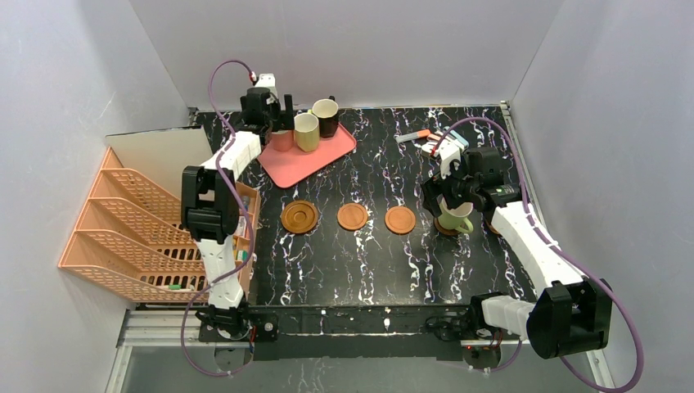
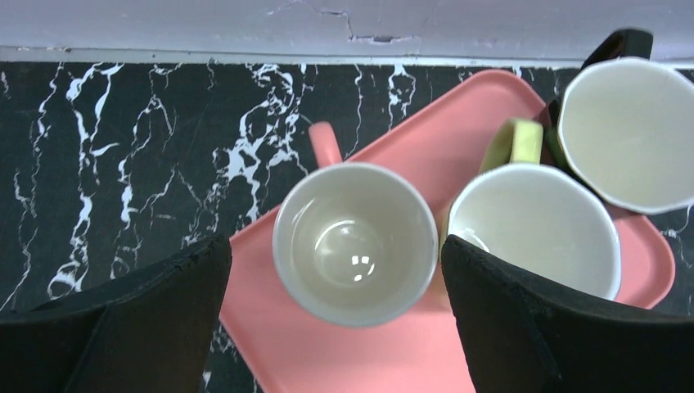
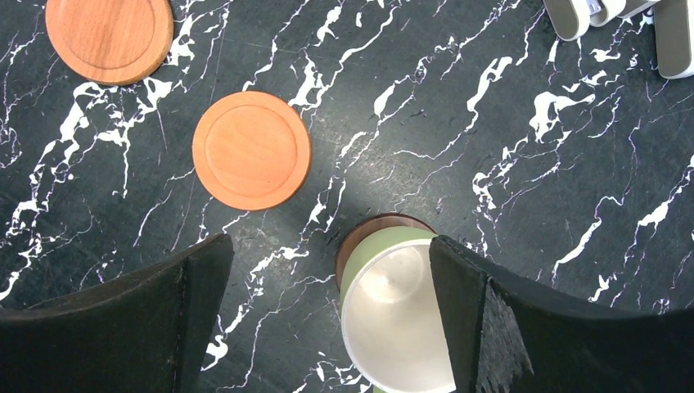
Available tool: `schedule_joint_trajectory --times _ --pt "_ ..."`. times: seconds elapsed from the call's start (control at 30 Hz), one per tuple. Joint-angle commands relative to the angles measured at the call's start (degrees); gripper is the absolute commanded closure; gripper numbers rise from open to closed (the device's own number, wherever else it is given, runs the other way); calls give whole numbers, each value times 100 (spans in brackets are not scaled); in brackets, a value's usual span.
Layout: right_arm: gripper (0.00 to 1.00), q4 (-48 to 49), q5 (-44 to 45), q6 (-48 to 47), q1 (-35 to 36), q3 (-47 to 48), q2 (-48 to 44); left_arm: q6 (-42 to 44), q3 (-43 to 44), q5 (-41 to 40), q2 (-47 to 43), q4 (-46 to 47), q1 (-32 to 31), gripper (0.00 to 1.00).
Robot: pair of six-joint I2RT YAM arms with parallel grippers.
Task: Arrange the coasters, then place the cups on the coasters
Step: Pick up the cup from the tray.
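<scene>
Both stand wide open and empty: the left gripper (image 2: 335, 246), over the pink mug (image 2: 354, 270) on the tray (image 2: 425, 155), may bump the yellow-green mug (image 2: 532, 229) just beside it, while the right gripper (image 3: 331, 241) is above the green mug (image 3: 401, 319) on its coaster (image 3: 376, 225).

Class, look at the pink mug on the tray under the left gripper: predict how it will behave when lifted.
The pink mug looks glazed ceramic, so probably rigid, slippery and breakable. Its handle sticks out one side, so it may swing when gripped. Standing upright, it seems unlikely to roll.
</scene>
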Motion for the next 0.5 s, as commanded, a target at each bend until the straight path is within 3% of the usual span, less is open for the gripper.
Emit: schedule_joint_trajectory --times 0.0,0.47 --pt "1 196 65 -53 32 -29 10 -249 600 145 363 -398 40 2" --pt "1 223 156 -62 72 -46 74 -643 1129 -54 806 -646 111 2"
